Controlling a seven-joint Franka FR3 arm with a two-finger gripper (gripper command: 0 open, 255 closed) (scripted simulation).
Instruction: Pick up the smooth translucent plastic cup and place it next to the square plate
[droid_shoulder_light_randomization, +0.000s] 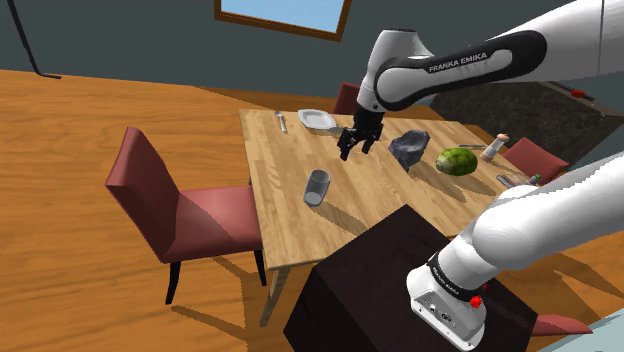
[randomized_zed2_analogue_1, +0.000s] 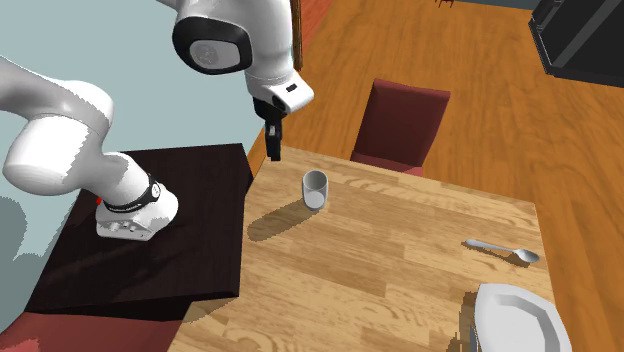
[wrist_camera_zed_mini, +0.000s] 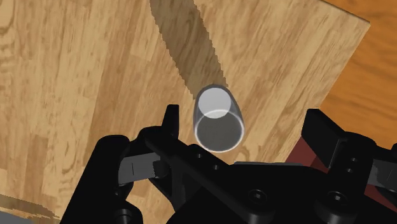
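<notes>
A grey translucent cup (droid_shoulder_light_randomization: 317, 187) stands upright on the wooden table (droid_shoulder_light_randomization: 280, 215), near the edge by the stand. The same cup (randomized_zed2_analogue_1: 315, 188) shows in the second exterior view, and in the wrist view the cup (wrist_camera_zed_mini: 218, 119) lies below, its mouth towards the camera. My black gripper (droid_shoulder_light_randomization: 351, 150) hangs open above the table, near the cup and away from the white square plate (droid_shoulder_light_randomization: 317, 121), touching neither. From the second exterior view the gripper (randomized_zed2_analogue_1: 274, 150) is above the table edge close to the cup. The wrist view's gripper (wrist_camera_zed_mini: 245, 130) has its fingers apart and empty.
A spoon (droid_shoulder_light_randomization: 282, 122) lies beside the plate. A dark crumpled object (droid_shoulder_light_randomization: 409, 148), a green melon (droid_shoulder_light_randomization: 456, 161) and a small bottle (droid_shoulder_light_randomization: 494, 148) sit towards the shoulder view's right. Red chairs (droid_shoulder_light_randomization: 170, 205) stand around the table. The dark stand (randomized_zed2_analogue_1: 150, 230) abuts the table.
</notes>
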